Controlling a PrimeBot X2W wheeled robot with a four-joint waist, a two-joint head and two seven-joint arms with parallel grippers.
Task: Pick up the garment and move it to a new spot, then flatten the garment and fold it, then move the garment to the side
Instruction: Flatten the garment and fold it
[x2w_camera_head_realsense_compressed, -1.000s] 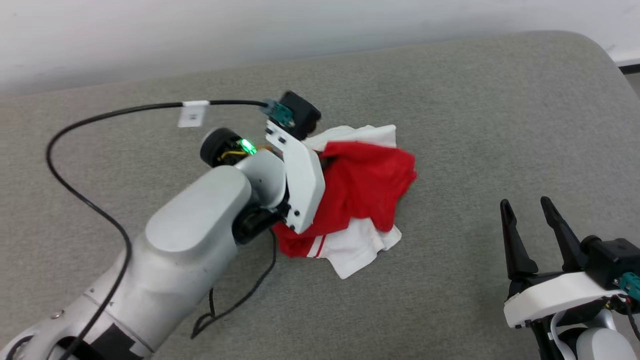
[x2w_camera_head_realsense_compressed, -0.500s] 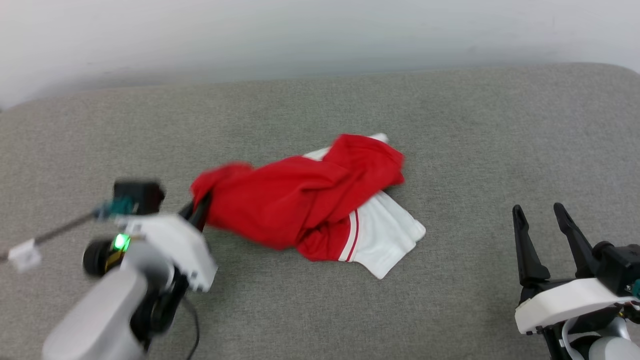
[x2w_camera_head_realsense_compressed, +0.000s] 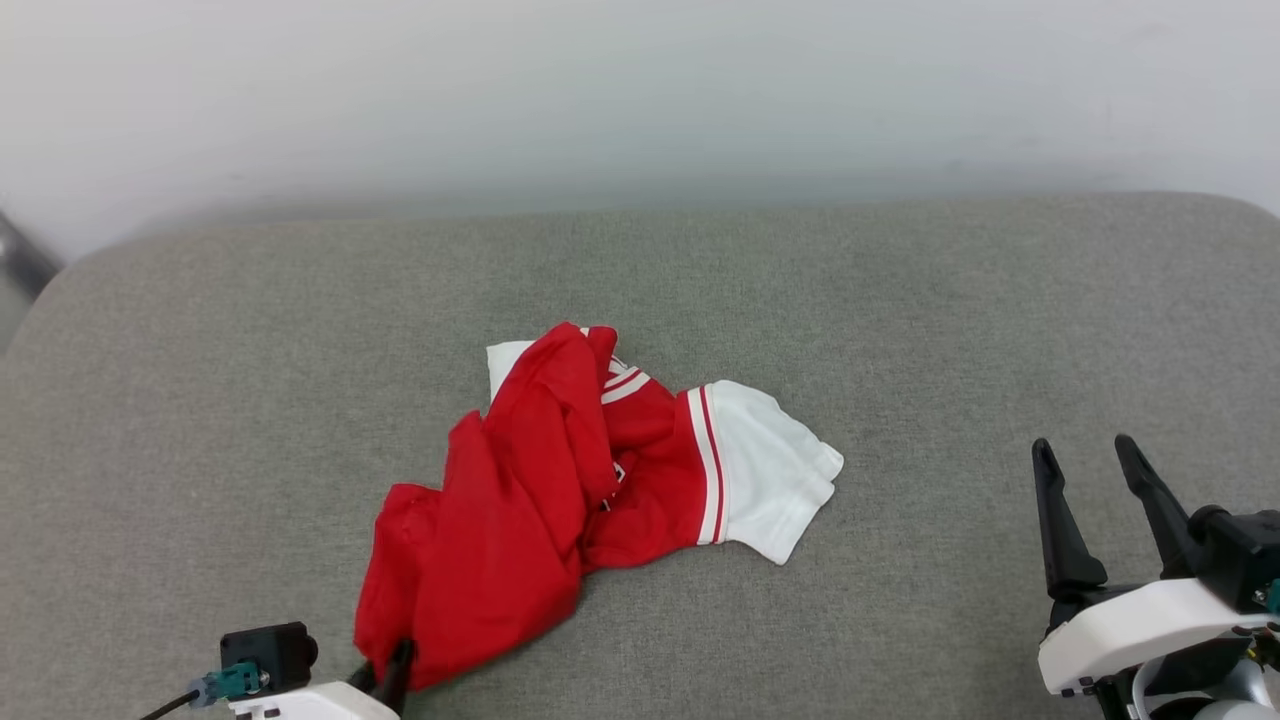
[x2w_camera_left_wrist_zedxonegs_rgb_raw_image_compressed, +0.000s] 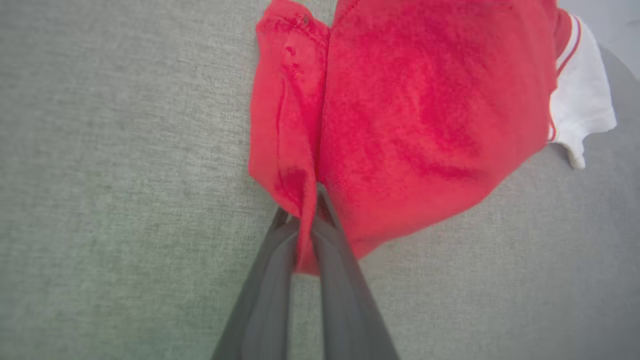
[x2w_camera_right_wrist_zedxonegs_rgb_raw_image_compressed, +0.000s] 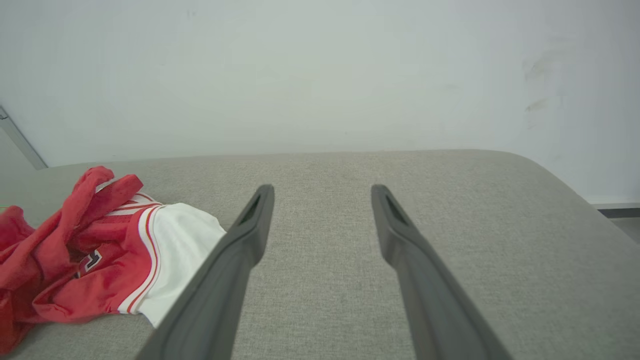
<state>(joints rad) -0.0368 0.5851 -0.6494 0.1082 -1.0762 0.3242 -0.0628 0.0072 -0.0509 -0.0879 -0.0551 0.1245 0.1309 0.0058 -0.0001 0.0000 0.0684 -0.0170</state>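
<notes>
The garment (x2w_camera_head_realsense_compressed: 540, 500) is a crumpled red shirt with a white sleeve (x2w_camera_head_realsense_compressed: 770, 470) edged in red and white stripes. It lies in the middle of the grey table (x2w_camera_head_realsense_compressed: 900, 300). My left gripper (x2w_camera_head_realsense_compressed: 385, 672) is at the bottom left, shut on the garment's near red edge. In the left wrist view its fingertips (x2w_camera_left_wrist_zedxonegs_rgb_raw_image_compressed: 322, 235) pinch a fold of the garment (x2w_camera_left_wrist_zedxonegs_rgb_raw_image_compressed: 410, 110). My right gripper (x2w_camera_head_realsense_compressed: 1085, 450) stands open at the lower right, apart from the cloth. Between its fingers (x2w_camera_right_wrist_zedxonegs_rgb_raw_image_compressed: 322, 190) is only table, and the garment (x2w_camera_right_wrist_zedxonegs_rgb_raw_image_compressed: 100, 260) lies to their left.
A pale wall (x2w_camera_head_realsense_compressed: 640, 90) rises behind the table's far edge. The table's rounded corners show at the far left (x2w_camera_head_realsense_compressed: 60, 290) and far right (x2w_camera_head_realsense_compressed: 1250, 210). A dark strip (x2w_camera_head_realsense_compressed: 20, 260) stands at the left edge beyond the table.
My left gripper has drawn back to the near left holding the garment's red edge, dragging the cloth out toward me. The head camera has shifted. The right gripper has stayed open.
</notes>
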